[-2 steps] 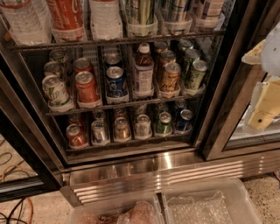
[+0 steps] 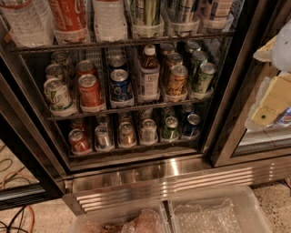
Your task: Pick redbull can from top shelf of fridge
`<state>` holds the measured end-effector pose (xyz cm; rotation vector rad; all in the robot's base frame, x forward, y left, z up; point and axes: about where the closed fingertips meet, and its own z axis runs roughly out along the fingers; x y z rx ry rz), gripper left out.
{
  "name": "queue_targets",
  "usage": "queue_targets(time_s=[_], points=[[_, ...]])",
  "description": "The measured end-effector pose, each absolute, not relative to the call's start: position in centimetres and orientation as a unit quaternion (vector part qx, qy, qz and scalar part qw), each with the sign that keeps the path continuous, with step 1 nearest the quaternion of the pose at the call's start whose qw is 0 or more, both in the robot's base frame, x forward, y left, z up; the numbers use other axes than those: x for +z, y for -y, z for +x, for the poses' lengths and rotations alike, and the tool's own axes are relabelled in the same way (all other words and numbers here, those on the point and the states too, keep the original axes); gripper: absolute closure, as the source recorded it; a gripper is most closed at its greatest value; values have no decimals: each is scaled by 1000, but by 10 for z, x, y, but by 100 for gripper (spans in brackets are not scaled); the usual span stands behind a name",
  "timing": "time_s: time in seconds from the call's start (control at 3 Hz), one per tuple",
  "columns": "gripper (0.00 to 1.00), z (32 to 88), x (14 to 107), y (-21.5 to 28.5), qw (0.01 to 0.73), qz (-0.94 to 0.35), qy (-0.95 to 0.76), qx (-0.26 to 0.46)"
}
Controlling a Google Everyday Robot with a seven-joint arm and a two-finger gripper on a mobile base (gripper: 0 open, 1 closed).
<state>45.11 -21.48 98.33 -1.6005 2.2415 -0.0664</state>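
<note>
The fridge (image 2: 227,136) stands open in front of me, with wire racks of drinks. The top shelf (image 2: 122,42) runs along the upper edge of the view and carries bottles and tall cans in clear plastic holders. The redbull can (image 2: 184,10), slim and silver with dark panels, stands in a holder right of middle, and its top is cut off by the frame. A tall can with greenish-yellow and silver stripes (image 2: 145,11) stands just left of it. My gripper (image 2: 266,107), cream and white, hangs at the far right in front of the closed glass door, below and right of the can and apart from it.
A red cola bottle (image 2: 68,16) and clear bottles (image 2: 109,18) fill the left of the top shelf. Two lower racks hold short soda cans and a brown bottle (image 2: 149,73). A ribbed steel base (image 2: 173,182) lies below. Clear plastic bins (image 2: 213,214) sit on the floor, with cables (image 2: 18,214) at the left.
</note>
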Motion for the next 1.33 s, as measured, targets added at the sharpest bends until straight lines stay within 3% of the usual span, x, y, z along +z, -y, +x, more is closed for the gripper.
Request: queue_targets(time_s=[0.67, 1.33], points=[[0, 467, 996, 222, 233, -524, -819, -16], [0, 521, 1023, 225, 360, -402, -839, 72]])
